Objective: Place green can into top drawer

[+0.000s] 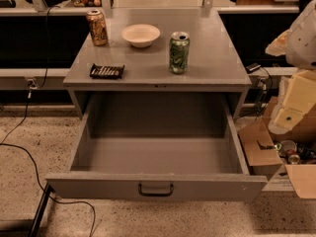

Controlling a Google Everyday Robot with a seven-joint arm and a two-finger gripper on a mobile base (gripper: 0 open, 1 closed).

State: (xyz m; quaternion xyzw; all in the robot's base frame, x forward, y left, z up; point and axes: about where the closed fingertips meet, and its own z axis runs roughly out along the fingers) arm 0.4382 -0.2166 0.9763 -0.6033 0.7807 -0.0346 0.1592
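Note:
The green can point(179, 53) stands upright on the grey cabinet top point(148, 70), right of centre, with its silver top and opened tab showing. The top drawer point(158, 154) is pulled fully out below the cabinet top; its inside is bare and its flat front panel carries a small dark pull handle point(156, 189). My gripper point(291, 107) is the pale shape at the right edge of the view. It hangs beside the cabinet, well to the right of the can and above the floor, and it holds nothing that I can see.
An orange-brown can point(97, 27) stands at the back left of the top, a white bowl point(141, 35) at the back centre, and a dark flat packet point(106, 71) at the front left. Cardboard boxes point(276, 157) with cans lie on the floor at the right. Cables point(29, 152) run across the floor at the left.

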